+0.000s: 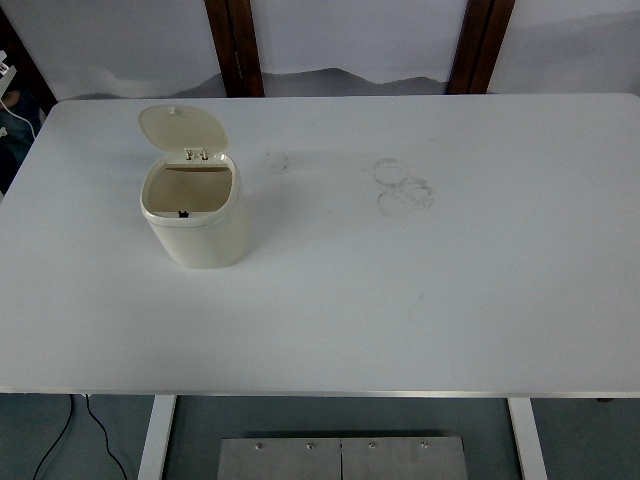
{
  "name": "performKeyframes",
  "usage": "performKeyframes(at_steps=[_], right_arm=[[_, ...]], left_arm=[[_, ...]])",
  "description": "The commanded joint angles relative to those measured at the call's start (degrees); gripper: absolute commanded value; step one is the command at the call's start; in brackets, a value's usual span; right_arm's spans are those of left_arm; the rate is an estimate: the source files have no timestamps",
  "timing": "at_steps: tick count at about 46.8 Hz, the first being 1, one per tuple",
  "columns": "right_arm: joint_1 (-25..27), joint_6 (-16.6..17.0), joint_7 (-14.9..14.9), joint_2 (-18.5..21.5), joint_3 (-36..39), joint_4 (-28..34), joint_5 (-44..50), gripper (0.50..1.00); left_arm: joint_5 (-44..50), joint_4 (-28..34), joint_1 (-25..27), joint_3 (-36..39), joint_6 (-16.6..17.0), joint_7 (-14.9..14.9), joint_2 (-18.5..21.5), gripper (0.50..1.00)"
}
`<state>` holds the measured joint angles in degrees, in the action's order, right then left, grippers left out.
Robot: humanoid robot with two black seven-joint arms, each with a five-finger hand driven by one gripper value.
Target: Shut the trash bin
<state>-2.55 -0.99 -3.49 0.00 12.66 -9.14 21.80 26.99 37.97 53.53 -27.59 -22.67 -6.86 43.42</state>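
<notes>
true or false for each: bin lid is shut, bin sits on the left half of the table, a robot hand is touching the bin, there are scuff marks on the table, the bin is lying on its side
1. The lid is shut. False: it stands open, hinged back behind the trash bin.
2. The bin sits on the left half of the table. True.
3. A robot hand touches the bin. False: no hand is in view.
4. Scuff marks show on the table. True.
5. The bin lies on its side. False: it stands upright.

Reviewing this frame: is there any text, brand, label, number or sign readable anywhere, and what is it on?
None can be read.
Trash bin: plain cream body, no print visible; its open lid is blank too.
Table: only faint ring-shaped smudges, not writing.
Metal plate below the near edge: screws only, no markings.
</notes>
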Motion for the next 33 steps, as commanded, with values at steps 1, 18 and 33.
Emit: performKeyframes(at_steps=[1, 18, 33], right_arm=[[0.0, 0.0, 0.0, 0.0, 0.0, 0.0, 0.0, 0.995], [0.0, -0.1, 0.1, 0.0, 0.0, 0.0, 0.0, 0.995], [0.0, 0.0, 0.0, 0.0, 0.0, 0.0, 0.0, 0.995]], left_arm=[[0.0, 0.0, 0.0, 0.0, 0.1, 0.0, -0.1, 1.0], [0.0, 0.0, 0.0, 0.0, 0.8, -0.1, -1.0, 1.0], [0.0, 0.0, 0.0, 0.0, 1.0, 0.0, -1.1, 1.0]])
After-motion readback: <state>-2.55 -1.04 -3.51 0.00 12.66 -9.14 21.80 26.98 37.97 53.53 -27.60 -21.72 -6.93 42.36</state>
